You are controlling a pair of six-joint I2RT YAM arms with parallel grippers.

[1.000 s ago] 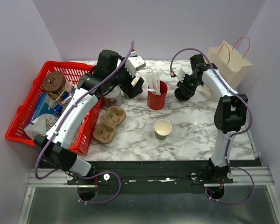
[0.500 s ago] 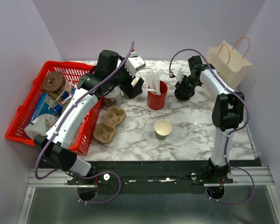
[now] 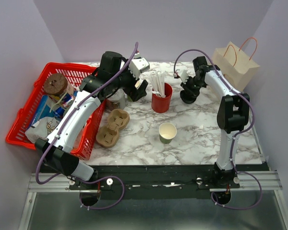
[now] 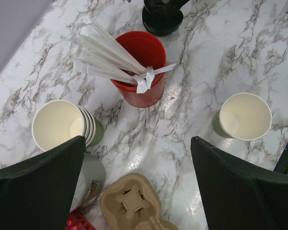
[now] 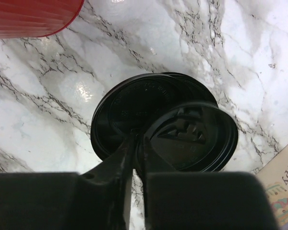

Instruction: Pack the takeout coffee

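Note:
The olive-green paper cup (image 3: 167, 132), cream inside, stands open with no lid on the marble table; it also shows in the left wrist view (image 4: 245, 116). My right gripper (image 3: 187, 89) (image 5: 140, 136) is shut on the rim of one black lid (image 5: 197, 136), tilted up off a stack of black lids (image 5: 125, 110) at the back of the table. My left gripper (image 3: 137, 89) (image 4: 137, 141) is open and empty, high over the table between the stacked cups and the red cup.
A red cup of white straws (image 3: 162, 98) (image 4: 139, 67) stands mid-table. Stacked lidless cups (image 4: 62, 125) and a brown cup carrier (image 3: 113, 127) (image 4: 132, 203) lie left of it. A red basket (image 3: 26, 120) holds groceries at the left. A paper bag (image 3: 236, 64) stands back right.
My right gripper has closed on the black lid. The left arm has not moved.

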